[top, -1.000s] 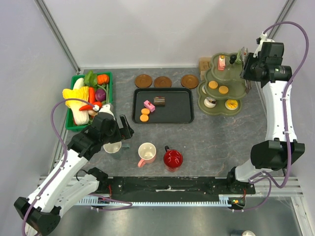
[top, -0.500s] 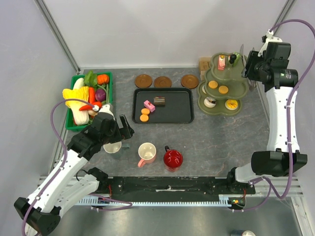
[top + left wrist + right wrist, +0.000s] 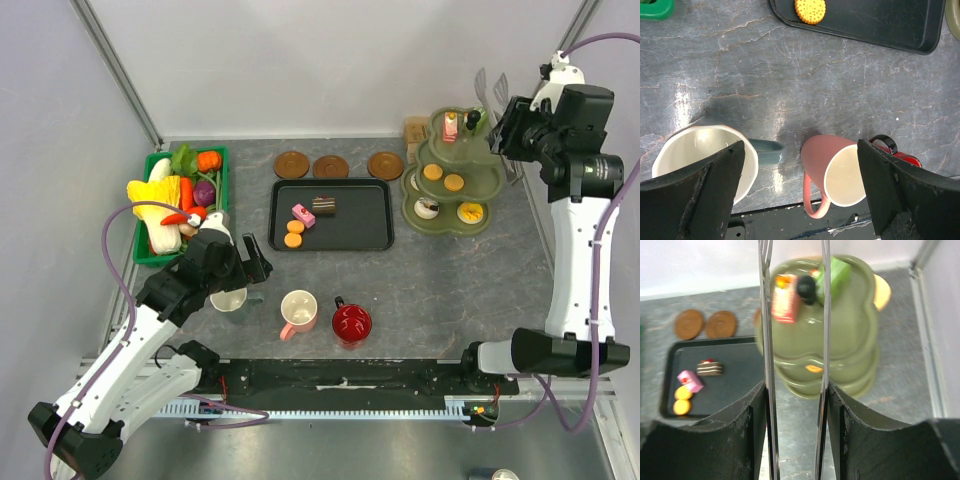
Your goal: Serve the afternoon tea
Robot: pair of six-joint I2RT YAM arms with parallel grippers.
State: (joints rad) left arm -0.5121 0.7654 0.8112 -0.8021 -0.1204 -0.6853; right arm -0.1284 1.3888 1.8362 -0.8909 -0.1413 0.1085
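My left gripper (image 3: 245,262) is open and hovers low over the table (image 3: 420,270) between the whitish mug (image 3: 228,300) and the pink mug (image 3: 298,310). In the left wrist view its gripper (image 3: 800,147) has the whitish mug (image 3: 695,150) under the left finger and the pink mug (image 3: 840,170) near the right. The red mug (image 3: 351,323) stands beside them. My right gripper (image 3: 508,125) is part open around metal tongs (image 3: 767,340), raised beside the green tiered stand (image 3: 452,185), which carries small cakes and biscuits. The black tray (image 3: 350,230) holds a pink cake (image 3: 302,216), a brown cake (image 3: 324,205) and orange biscuits (image 3: 294,233).
A green basket (image 3: 222,165) of toy vegetables stands at the left. Three brown coasters (image 3: 331,166) lie behind the tray. Walls close the back and both sides.
My right arm has risen with the tongs, still beside the stand's top tier. The left arm and the mugs have not moved.
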